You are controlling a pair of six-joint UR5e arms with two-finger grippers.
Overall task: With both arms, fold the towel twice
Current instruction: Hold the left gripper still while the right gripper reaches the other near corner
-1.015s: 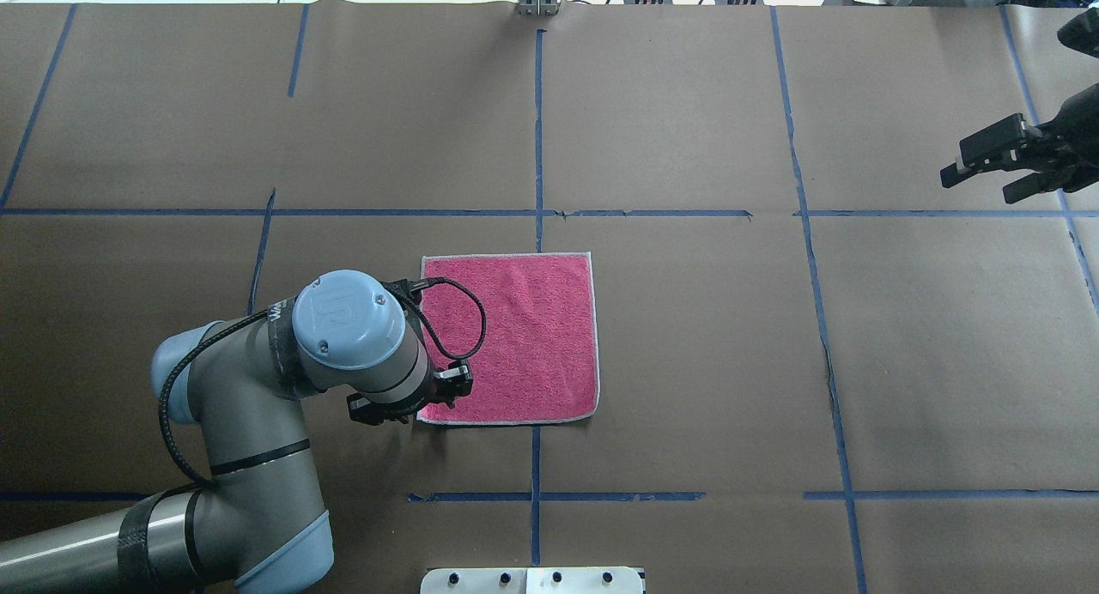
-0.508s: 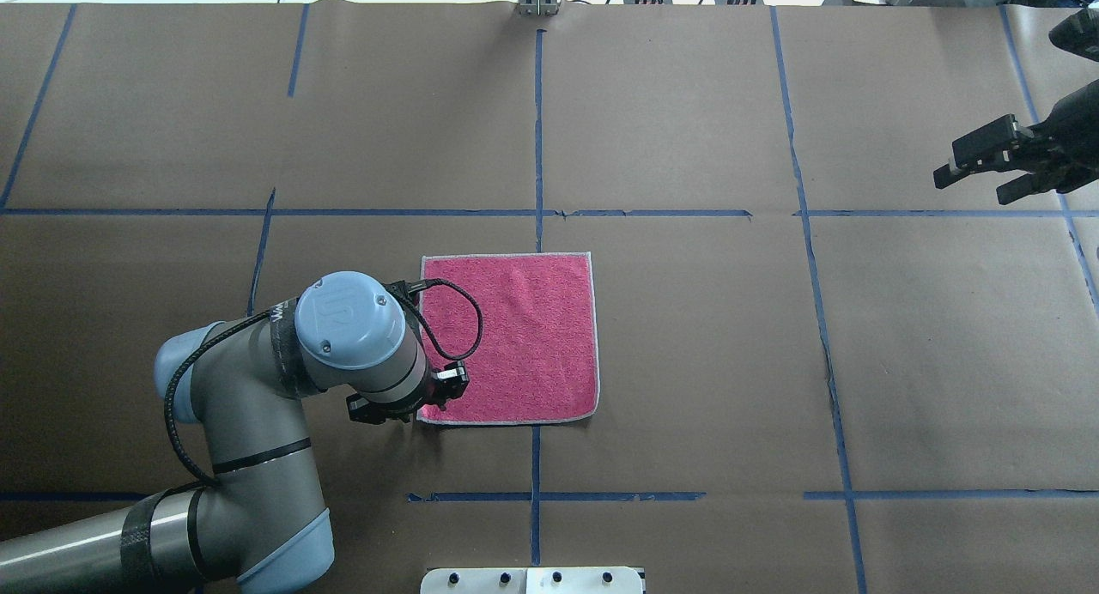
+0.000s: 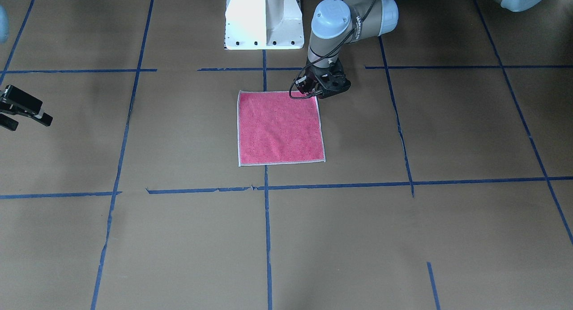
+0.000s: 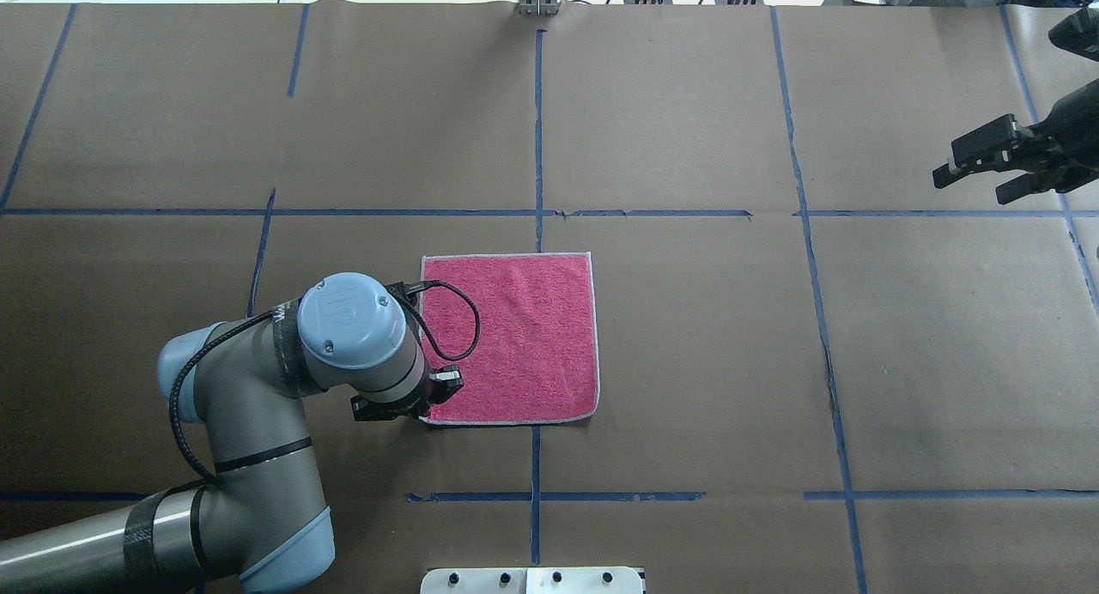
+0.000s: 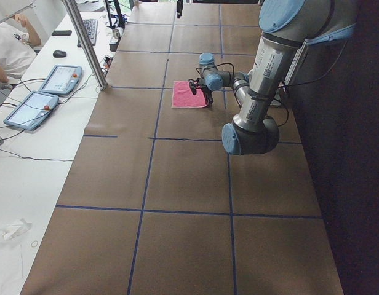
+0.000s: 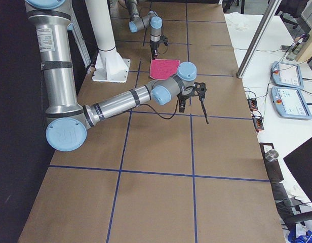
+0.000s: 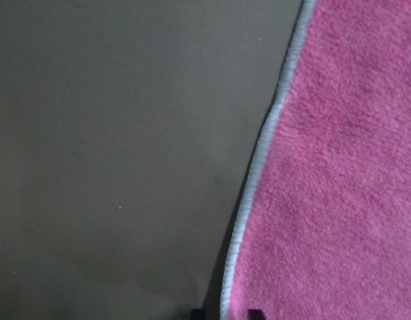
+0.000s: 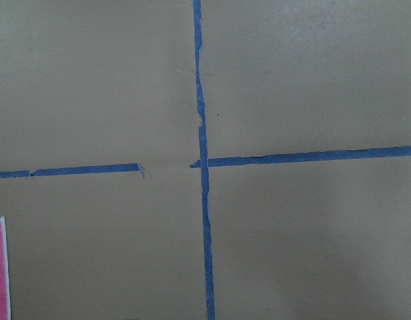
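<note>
the table (image 4: 687,362) carries the towel (image 4: 524,336) flat, pink face up, near the centre of the overhead view, not yet folded. the left arm (image 4: 258,405) reaches its lower-left corner, probably to lift that edge. the left gripper (image 4: 425,397) straddles the hem, tips slightly parted, not clamped. the right gripper (image 4: 970,189), upper right, hangs spread and empty. the wrist hides the corner itself, and the right arm is cut off.

We see a bright pink towel (image 4: 524,336) with pale whitish edging. Our worktop (image 4: 687,362) is brown, gridded with blue tape lines (image 4: 539,130).
</note>
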